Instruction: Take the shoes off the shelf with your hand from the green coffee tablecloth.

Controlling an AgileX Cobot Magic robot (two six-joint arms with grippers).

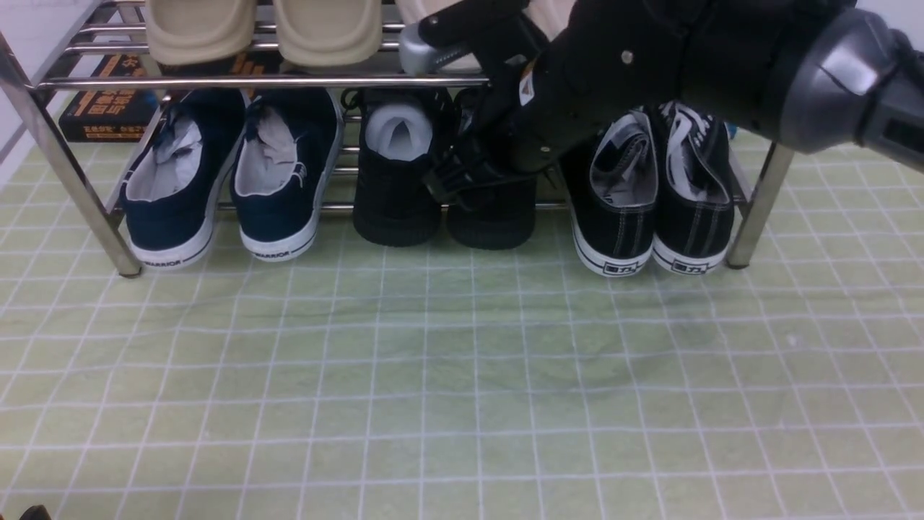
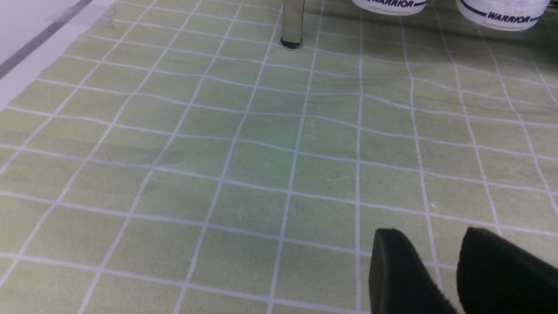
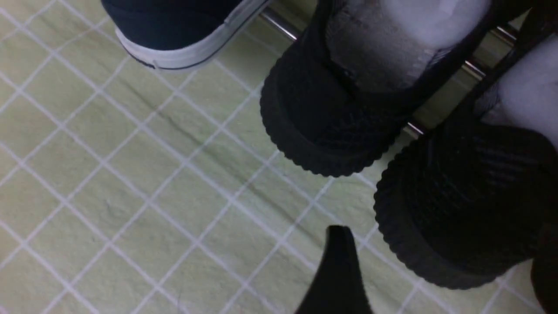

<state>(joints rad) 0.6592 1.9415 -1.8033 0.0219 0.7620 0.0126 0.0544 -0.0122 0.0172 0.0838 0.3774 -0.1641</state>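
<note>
In the front view, the right pincer (image 1: 469,177) hung low in front of the shelf (image 1: 253,81), right over the heel of one of the black mesh shoes (image 1: 395,188); its dark fingers blended into the dark shoe, so I could not tell from here how wide it stood. The black canvas shoes (image 1: 653,209) with white soles sat on the bottom bars just to the right of that pincer, heels down by the green tablecloth (image 1: 462,375); the pincer was not touching them, and its big arm (image 1: 693,65) passed above them. The navy shoes (image 1: 224,180) were well off to the pincer's left; the tan slippers (image 1: 263,29) lay on the top bars, higher than the pincer.

In the left wrist view, the left pincer (image 2: 449,270) was open and held nothing; its two black fingers (image 2: 401,274) stood apart with cloth showing between them. A shelf leg (image 2: 292,22) and the white heels of the navy shoes (image 2: 501,13) were well ahead of it.

In the right wrist view, one black fingertip (image 3: 338,270) showed, and a dark shape at the picture's edge looked like the other; a mesh shoe heel (image 3: 457,205) lay between them, so this pincer was spread open and not squeezing anything.
</note>
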